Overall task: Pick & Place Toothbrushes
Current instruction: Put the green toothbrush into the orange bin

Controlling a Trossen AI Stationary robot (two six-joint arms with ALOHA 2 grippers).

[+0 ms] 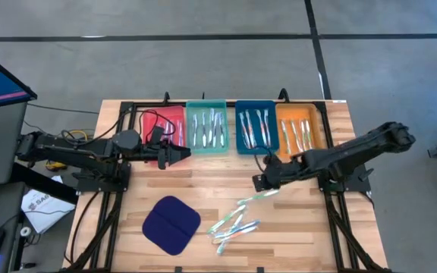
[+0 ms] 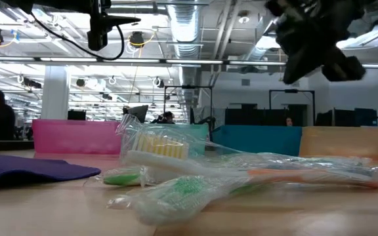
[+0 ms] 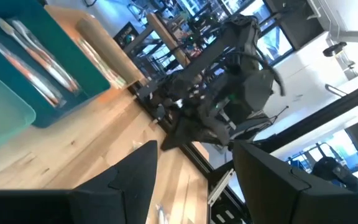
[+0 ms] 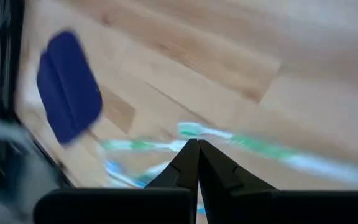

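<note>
At the table's near edge a loose heap of wrapped toothbrushes [image 1: 234,224] lies on the bare wood just beside the dark blue cloth pad [image 1: 171,224], and the low view shows their crinkled clear wrappers up close. Just beyond that heap the right gripper [image 1: 260,182] hangs above the table with its fingers pressed fully together on nothing, above one green-and-white toothbrush [image 1: 255,197], which trails out toward the heap; the right wrist view shows the stick lying beyond the closed tips [image 4: 197,149]. So the step in hand looks like the approach: no brush is taken yet. The next move calls for opening the fingers and grasping a brush, before swinging it to the far row and choosing a compartment, likely by colour, then letting go low enough that the light stick does not bounce out. Farther back the left gripper [image 1: 182,155] waits in front of the red tray [image 1: 161,121], its fingers parted and holding nothing. Beside it stand the teal tray [image 1: 206,107], blue tray [image 1: 243,110] and orange tray [image 1: 302,112], which already hold brushes.
</note>
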